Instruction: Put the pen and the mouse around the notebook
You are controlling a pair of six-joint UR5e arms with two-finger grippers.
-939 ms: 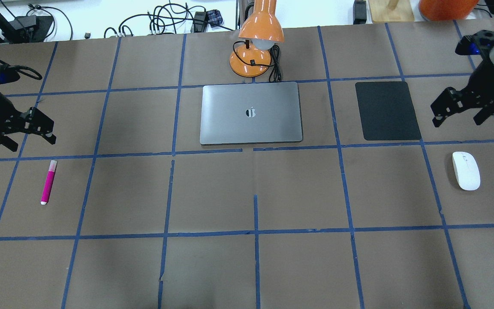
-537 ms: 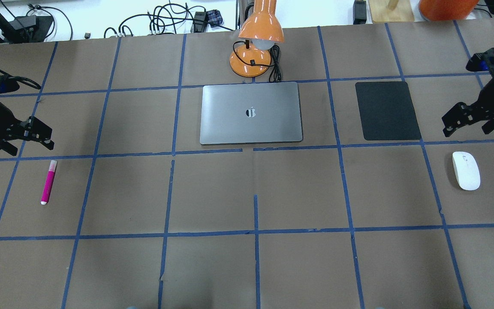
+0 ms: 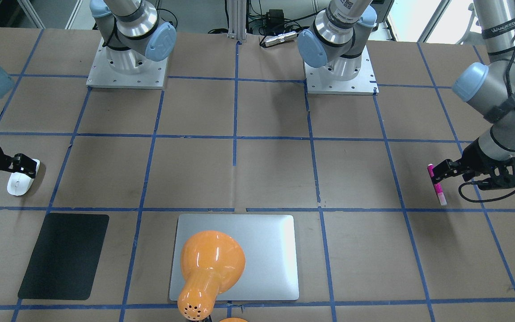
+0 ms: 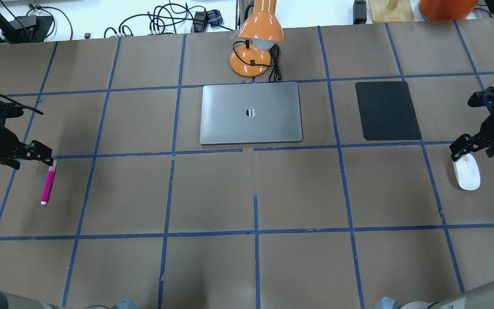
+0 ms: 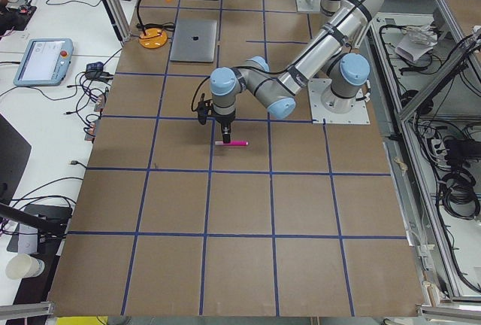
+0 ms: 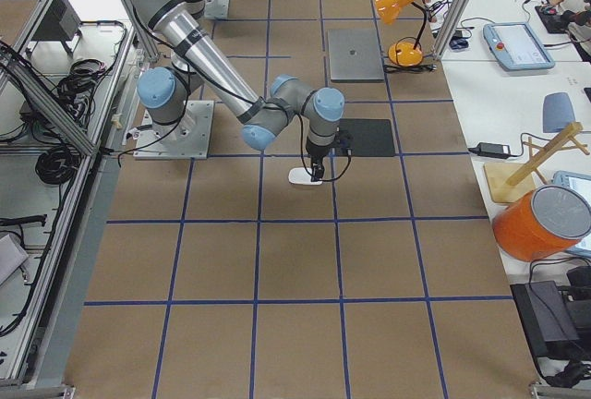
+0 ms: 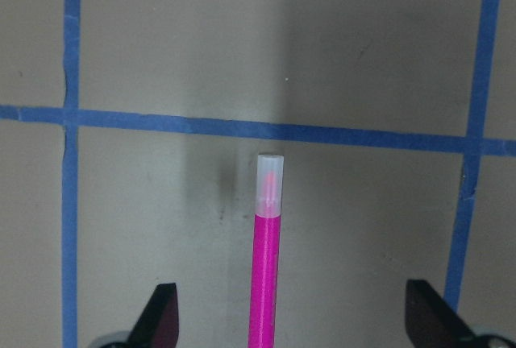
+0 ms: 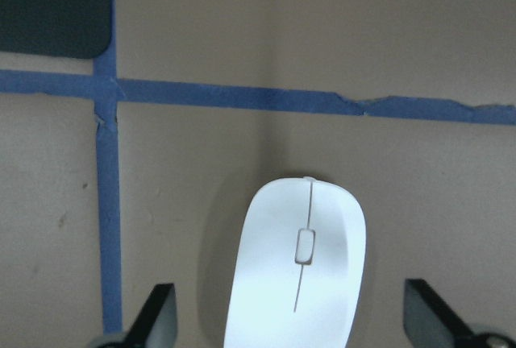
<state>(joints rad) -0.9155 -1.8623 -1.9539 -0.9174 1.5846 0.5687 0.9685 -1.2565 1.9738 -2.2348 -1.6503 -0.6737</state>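
Note:
The pink pen (image 4: pixel 48 181) lies at the table's left, and in the left wrist view the pen (image 7: pixel 266 267) runs between the wide-apart fingers of my open left gripper (image 7: pixel 294 325). That left gripper (image 4: pixel 27 155) hangs low over the pen's pale end. At the right, the white mouse (image 4: pixel 466 174) rests on the paper. My right gripper (image 4: pixel 476 150) is open just above its far end, and the mouse (image 8: pixel 297 267) sits between the fingers without being held. The silver notebook (image 4: pixel 251 112) lies closed at the middle back.
An orange desk lamp (image 4: pixel 255 43) stands behind the notebook, its cord beside the base. A black mat (image 4: pixel 387 110) lies right of the notebook, just beyond the mouse. Blue tape lines grid the brown paper. Cables lie along the far edge.
Both arms have come down and toward the robot: the left gripper onto the pen's end, the right onto the mouse. Both stay open. Pen and mouse have not moved.

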